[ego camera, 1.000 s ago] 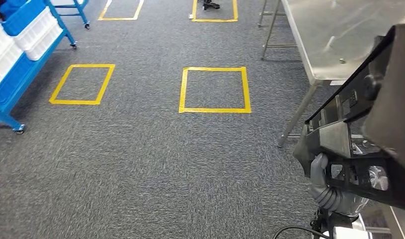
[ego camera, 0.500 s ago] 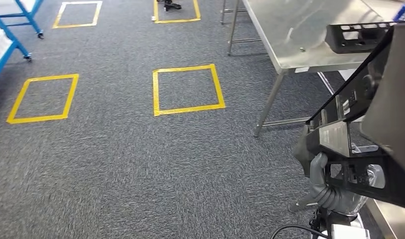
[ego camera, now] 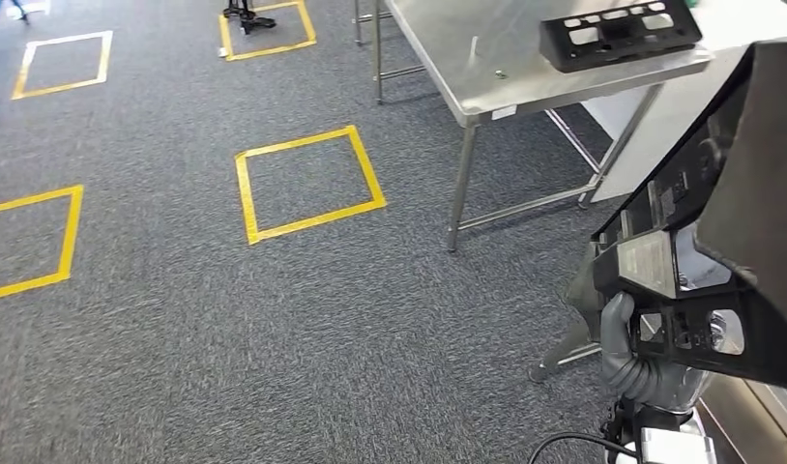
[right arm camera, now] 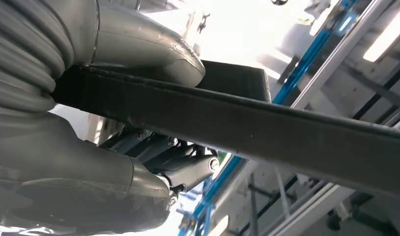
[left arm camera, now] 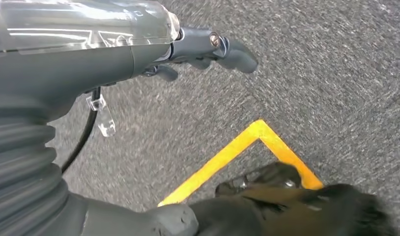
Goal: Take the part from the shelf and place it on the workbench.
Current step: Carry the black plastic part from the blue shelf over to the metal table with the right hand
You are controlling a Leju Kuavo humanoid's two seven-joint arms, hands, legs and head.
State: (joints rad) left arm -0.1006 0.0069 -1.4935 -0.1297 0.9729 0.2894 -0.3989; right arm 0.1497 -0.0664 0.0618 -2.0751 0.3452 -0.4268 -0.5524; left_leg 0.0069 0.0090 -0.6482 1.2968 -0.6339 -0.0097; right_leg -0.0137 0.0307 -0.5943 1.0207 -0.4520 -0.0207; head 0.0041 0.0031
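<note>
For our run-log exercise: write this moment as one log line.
phase: carrying | right hand: grips black part | left hand: holds nothing | workbench: ahead, another black part on it

A grey speckled carpet floor (ego camera: 274,329) is seen across the head view, marked with yellow tape squares (ego camera: 307,184). A further taped square (ego camera: 61,63) is laid farther off, and another (ego camera: 27,242) is cut by the frame edge. A dark small object (ego camera: 249,14) is set on the farthest square. A yellow tape corner (left arm camera: 259,135) is seen on the carpet.
</note>
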